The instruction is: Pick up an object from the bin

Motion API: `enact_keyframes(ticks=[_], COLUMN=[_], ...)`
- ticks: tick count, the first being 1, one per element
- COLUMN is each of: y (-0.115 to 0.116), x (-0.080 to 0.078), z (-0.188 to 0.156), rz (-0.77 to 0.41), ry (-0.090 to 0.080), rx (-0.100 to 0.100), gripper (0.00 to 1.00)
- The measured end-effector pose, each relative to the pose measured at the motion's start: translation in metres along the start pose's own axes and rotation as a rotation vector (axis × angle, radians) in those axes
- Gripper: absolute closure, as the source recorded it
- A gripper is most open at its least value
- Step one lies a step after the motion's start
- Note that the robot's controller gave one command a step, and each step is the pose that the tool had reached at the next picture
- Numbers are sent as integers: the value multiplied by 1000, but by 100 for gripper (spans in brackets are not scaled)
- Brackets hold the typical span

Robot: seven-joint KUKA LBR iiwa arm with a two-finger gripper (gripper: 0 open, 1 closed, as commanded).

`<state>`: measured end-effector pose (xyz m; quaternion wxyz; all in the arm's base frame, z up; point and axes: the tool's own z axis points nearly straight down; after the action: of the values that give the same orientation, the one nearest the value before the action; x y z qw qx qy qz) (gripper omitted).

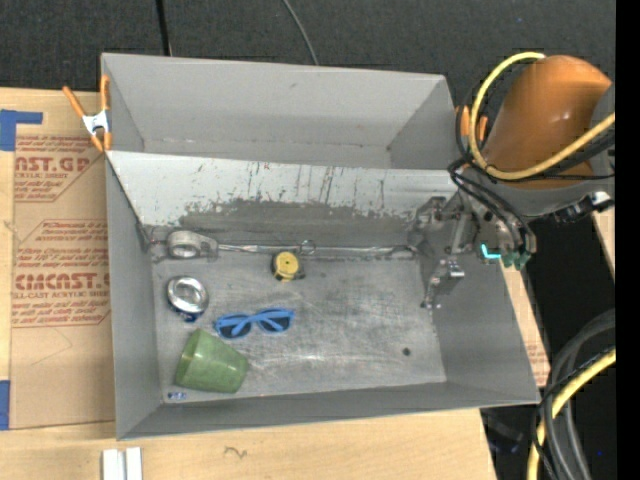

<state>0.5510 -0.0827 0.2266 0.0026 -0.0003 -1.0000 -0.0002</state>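
Nearest me, a green plastic cup (210, 363) lies tipped in the front left corner of the bin (300, 148). Just behind it are blue sunglasses (253, 322) and a silver can (186, 295). The gripper (438, 293) hangs low by the right wall over bare floor, well apart from all of them. I can't tell whether it is open or closed. Farther back sit a small yellow disc (287, 265) and a silver tape roll (185, 244). Nothing looks picked yet, so I'd say the whole grasp is left.

My arm, seen from above
I see a rounded orange cover (545, 108) looped with yellow and black cables (478, 103), then a grey metal gripper (436, 296) with a small teal light (490, 253) beside it.
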Motion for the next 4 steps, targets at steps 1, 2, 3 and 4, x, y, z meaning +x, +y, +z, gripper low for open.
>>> enact_keyframes(ticks=[1, 2, 3, 4], y=[96, 149, 218, 216], x=[-12, 1, 4, 4], z=[156, 137, 154, 152], rz=[-108, -293, -268, -264], ry=[-12, -8, -10, -6], rx=[2, -1, 0, 0], gripper=[0, 0, 0, 100])
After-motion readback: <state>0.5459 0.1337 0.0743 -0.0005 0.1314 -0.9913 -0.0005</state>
